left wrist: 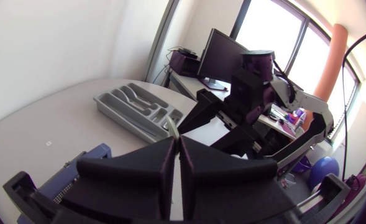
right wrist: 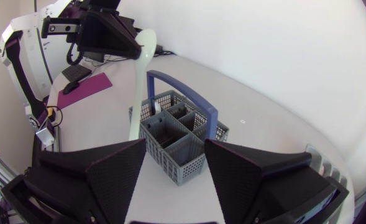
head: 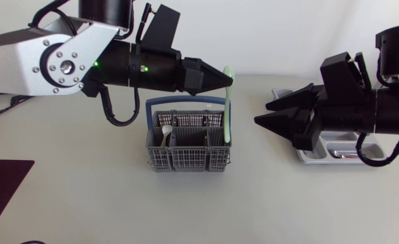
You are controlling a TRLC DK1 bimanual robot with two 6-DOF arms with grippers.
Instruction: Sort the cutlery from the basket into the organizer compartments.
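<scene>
Pale green utensil (head: 227, 112) — long, slim, hanging upright over the grey basket (head: 185, 160).
Left gripper (head: 219, 79) clamped on its upper end; right gripper (head: 261, 113) spread wide — holds nothing.

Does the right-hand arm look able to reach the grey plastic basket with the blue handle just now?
Probably yes, with care: the right gripper is open and faces the grey basket with nothing standing between them, but the long pale green utensil held by the left gripper hangs at that side.
</scene>
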